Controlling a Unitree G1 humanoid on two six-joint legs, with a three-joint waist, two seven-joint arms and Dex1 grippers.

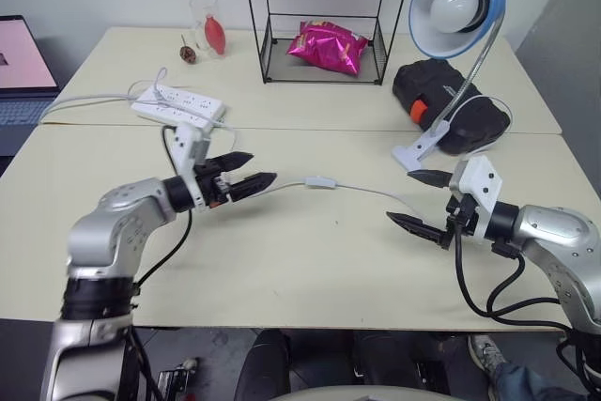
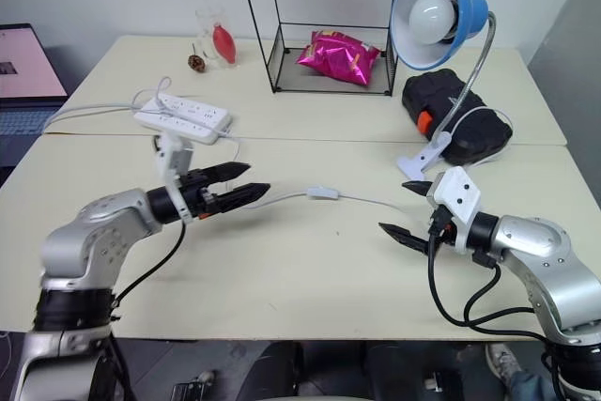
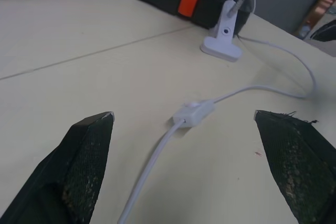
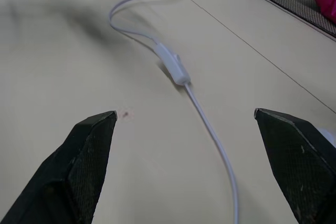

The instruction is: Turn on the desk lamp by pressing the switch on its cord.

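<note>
Going left to right: the left claw (image 1: pixel 252 168) hangs over the counter (image 1: pixel 282 260) with fingers spread wide and nothing in them, aimed along the cord (image 1: pixel 282 185) at the switch (image 1: pixel 320 181), which lies flat mid-counter just past its tips. Honestly, the risk is that a sideways poke just slides that light switch along instead of clicking it, or snags the cord. Further right, the right claw (image 1: pixel 423 204) is also wide apart and empty, near the cord's other stretch. The desk lamp (image 1: pixel 455 7) looks unlit, clipped at back right.
</note>
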